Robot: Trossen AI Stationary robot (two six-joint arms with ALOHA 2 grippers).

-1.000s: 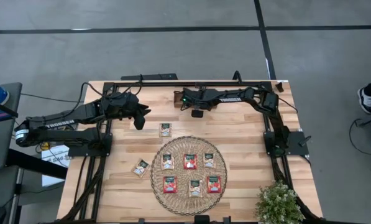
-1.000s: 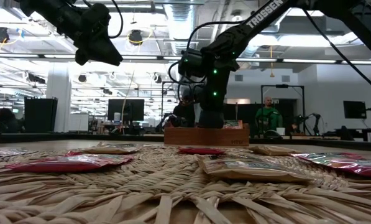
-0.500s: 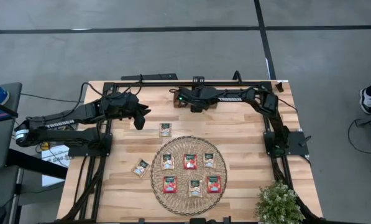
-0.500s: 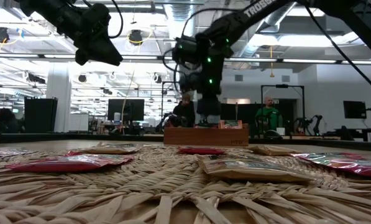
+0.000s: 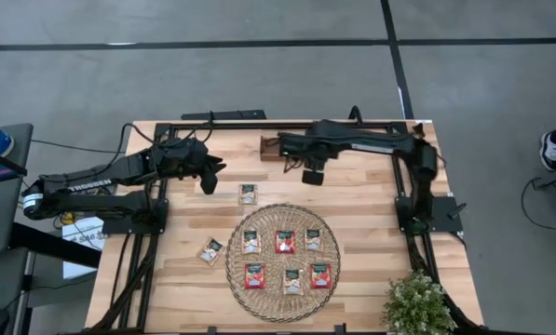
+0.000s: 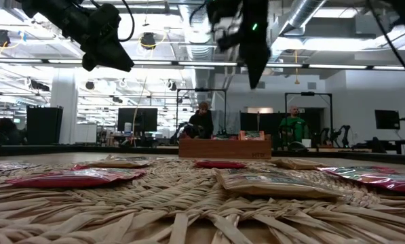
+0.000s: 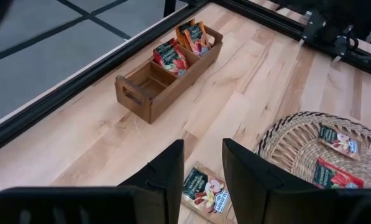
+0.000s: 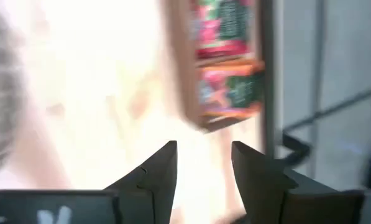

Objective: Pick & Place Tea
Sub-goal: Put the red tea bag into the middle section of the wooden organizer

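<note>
High view, sachets: six tea sachets (image 5: 284, 257) lie flat on my round woven mat (image 5: 237, 279); two more rest on the bare table (image 5: 361, 200), one (image 5: 249, 194) just beyond the mat, one (image 5: 210, 250) beside its left edge.
High view, arms: my left gripper (image 5: 210, 177) hovers near the far loose sachet; my right gripper (image 5: 313, 175) hangs beside the wooden tray (image 5: 276, 147).
Low view, look: sachets lie thin and flat on the weave, red-orange and pale cream; the tray stands beyond.
Left wrist view, hand: left fingers (image 7: 166, 177) apart, empty, the loose sachet (image 7: 205, 189) between them below; the tray (image 7: 149, 89) holds several sachets upright.
Right wrist view, hand: right fingers (image 8: 159, 171) apart, nothing held.
Risk: flat sachets give little edge, so I judge my pads may slide off or push one along the wood.
</note>
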